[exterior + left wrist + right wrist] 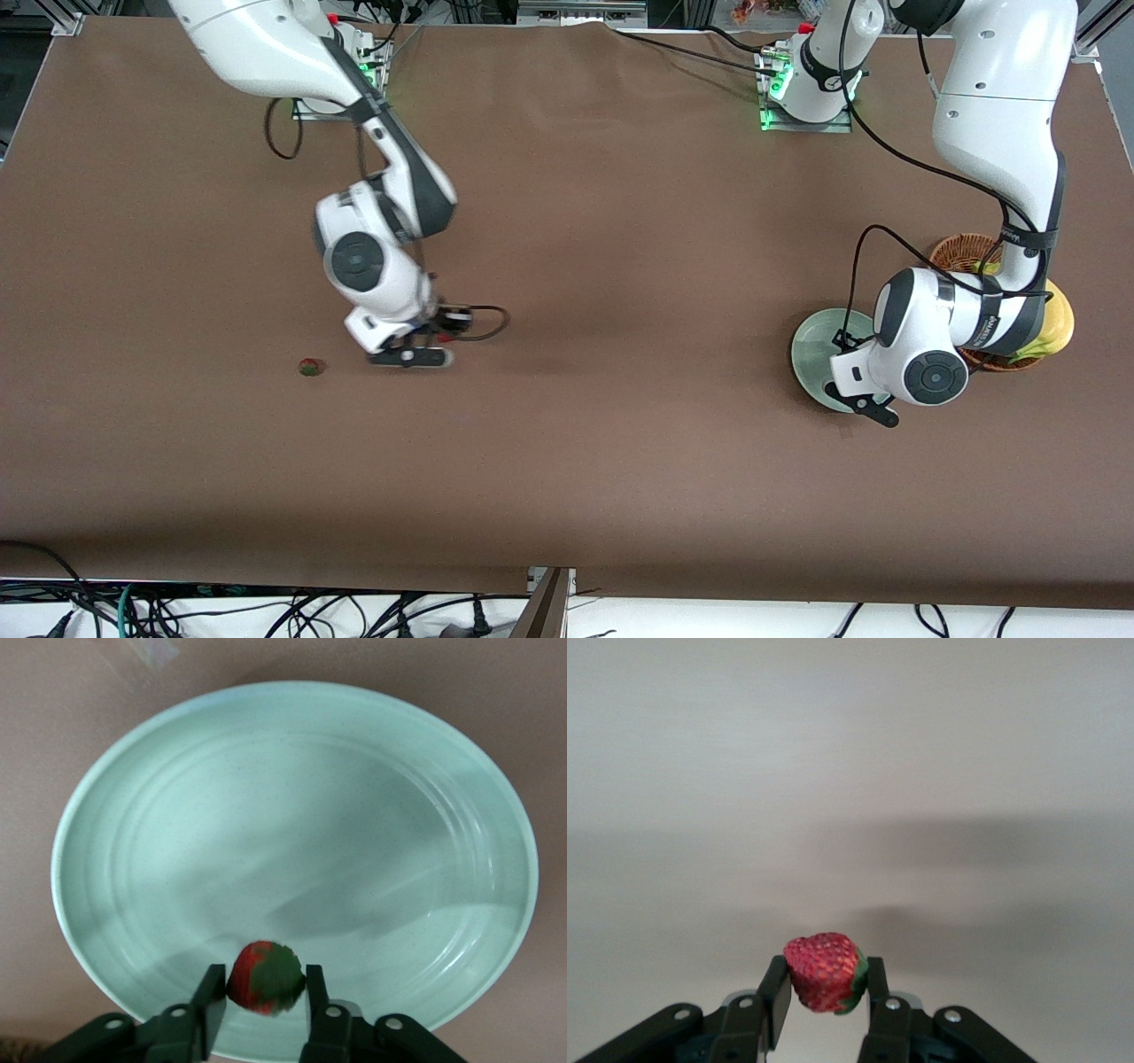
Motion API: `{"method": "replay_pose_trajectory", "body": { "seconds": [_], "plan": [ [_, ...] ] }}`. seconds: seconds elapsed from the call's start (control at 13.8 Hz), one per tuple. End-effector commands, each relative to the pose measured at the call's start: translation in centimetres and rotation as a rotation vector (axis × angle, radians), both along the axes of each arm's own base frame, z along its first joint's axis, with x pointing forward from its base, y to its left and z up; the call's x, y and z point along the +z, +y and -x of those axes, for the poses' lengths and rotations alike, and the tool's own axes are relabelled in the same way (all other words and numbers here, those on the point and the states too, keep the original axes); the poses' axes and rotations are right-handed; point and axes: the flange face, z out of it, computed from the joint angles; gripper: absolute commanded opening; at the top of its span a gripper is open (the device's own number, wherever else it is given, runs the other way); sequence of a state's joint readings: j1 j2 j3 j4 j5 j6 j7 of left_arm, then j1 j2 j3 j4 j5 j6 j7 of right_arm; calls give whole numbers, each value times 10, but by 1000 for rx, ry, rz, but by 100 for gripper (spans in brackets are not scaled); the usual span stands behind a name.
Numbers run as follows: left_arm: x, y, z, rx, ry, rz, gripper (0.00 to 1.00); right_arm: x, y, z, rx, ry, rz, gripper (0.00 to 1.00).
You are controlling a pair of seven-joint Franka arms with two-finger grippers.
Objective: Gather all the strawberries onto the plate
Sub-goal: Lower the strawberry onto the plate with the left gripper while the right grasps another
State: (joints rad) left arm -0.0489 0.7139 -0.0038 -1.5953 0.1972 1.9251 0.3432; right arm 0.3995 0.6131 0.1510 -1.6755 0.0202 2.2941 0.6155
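Observation:
My left gripper is over the near rim of the pale mint-green plate. In the left wrist view the gripper is letting go of a red strawberry with a green cap, just above the plate, which holds nothing else. My right gripper is low over the bare table toward the right arm's end. In the right wrist view the gripper is shut on a second strawberry. A third strawberry lies on the table beside the right gripper.
A brown wicker basket stands beside the plate, at the left arm's end, partly hidden by the left arm. A yellow fruit shows in it. Cables hang along the table's near edge.

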Motion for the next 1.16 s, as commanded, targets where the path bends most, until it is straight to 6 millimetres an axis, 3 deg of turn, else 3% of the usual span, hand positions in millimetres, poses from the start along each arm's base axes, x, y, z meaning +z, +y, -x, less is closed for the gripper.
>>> {"method": "replay_pose_trajectory", "body": {
  "seconds": [0.0, 0.22, 0.36, 0.51, 0.73, 0.8, 0.87, 1.09],
  "plan": [
    [9, 1, -7, -10, -18, 2, 100, -9, 103, 2, -134, -17, -65, 17],
    [39, -10, -18, -16, -58, 5, 100, -9, 182, 12, -263, -118, -223, 17],
    [68, -23, -26, -29, -106, 21, 100, -25, 226, 39, -254, -175, -320, 17],
    [91, -39, -33, -5, -146, 87, 100, -45, 260, 69, -222, -183, -356, 17],
    [105, -58, -37, 51, -165, 199, 100, -61, 287, 92, -250, -199, -423, 19],
    [104, -65, -37, 61, -160, 226, 100, -63, 289, 95, -250, -200, -429, 42],
    [98, -68, -36, 76, -150, 246, 100, -58, 287, 91, -247, -207, -430, 99],
    [85, -70, -36, 102, -133, 279, 100, -47, 259, 57, -260, -231, -382, 100]
  ]
}}
